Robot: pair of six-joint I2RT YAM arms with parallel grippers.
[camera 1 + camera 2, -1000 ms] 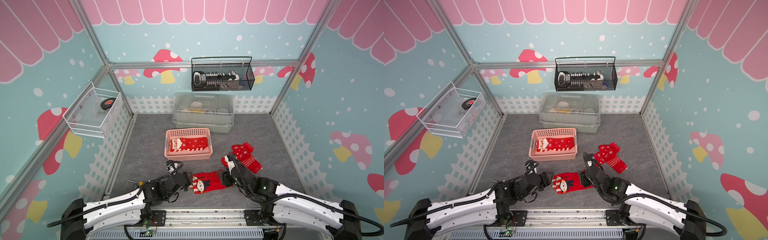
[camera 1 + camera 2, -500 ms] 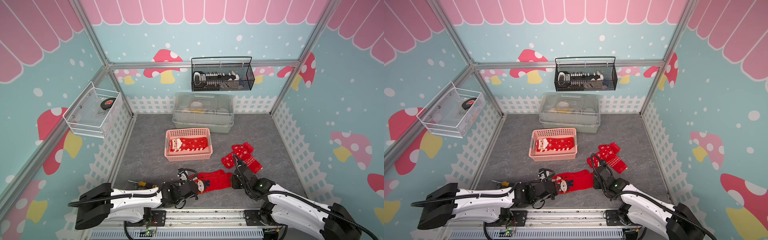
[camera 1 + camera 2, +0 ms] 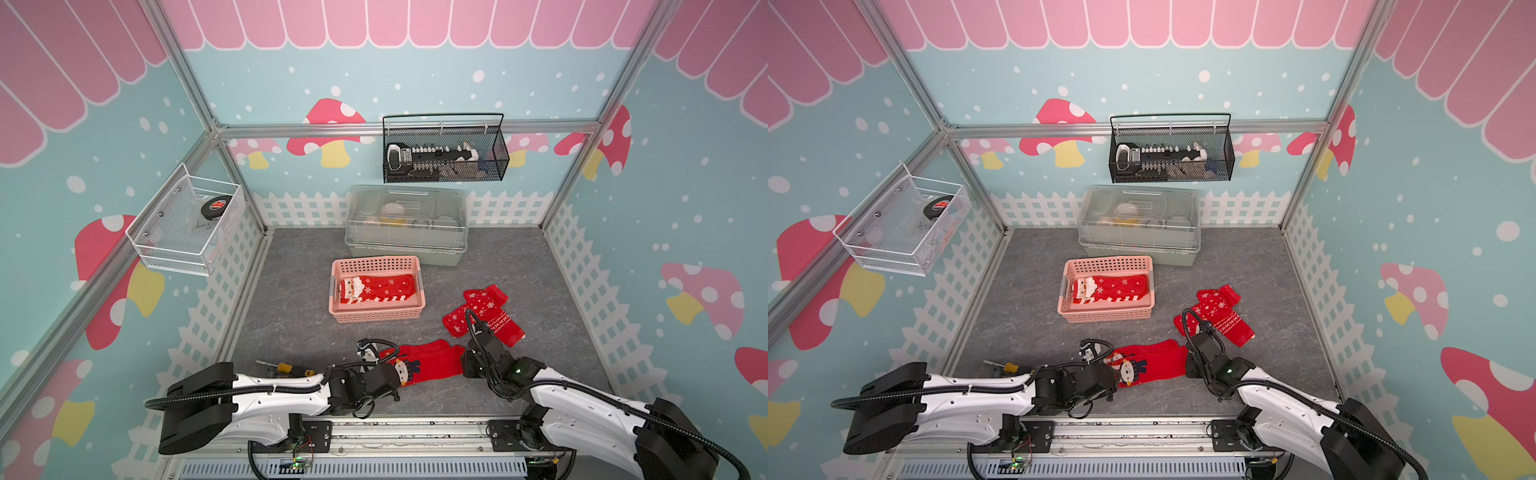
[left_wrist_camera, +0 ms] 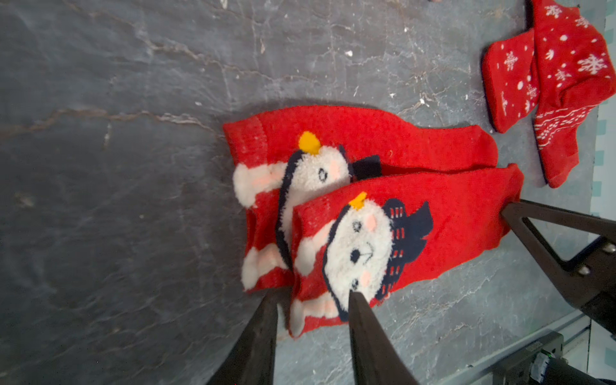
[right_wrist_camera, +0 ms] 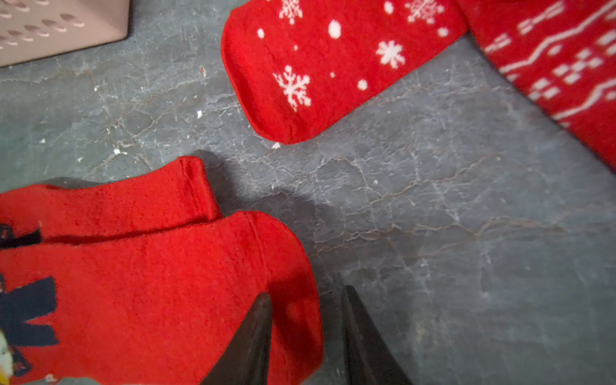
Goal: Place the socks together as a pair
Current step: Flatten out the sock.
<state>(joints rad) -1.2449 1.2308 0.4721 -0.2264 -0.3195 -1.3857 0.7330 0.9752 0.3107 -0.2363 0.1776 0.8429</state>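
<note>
Both arms had sunk; left pincer (image 4: pixel 313 296) and right pincer (image 5: pixel 305 293) stood part-open astride cuff and toe of a fuzzy red snowman sock (image 4: pixel 450 226).

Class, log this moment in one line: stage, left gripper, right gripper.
stage: pairing snowman socks | left gripper: open, astride cuff end | right gripper: open, astride toe end

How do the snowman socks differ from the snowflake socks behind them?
The snowman socks have fluffy white faces; snowflake socks only flat white patterns. The snowman socks lie nearly parallel, left gripper at cuffs, right gripper at toes; snowflake socks cross at an angle, untouched. Both pairs are red.
</note>
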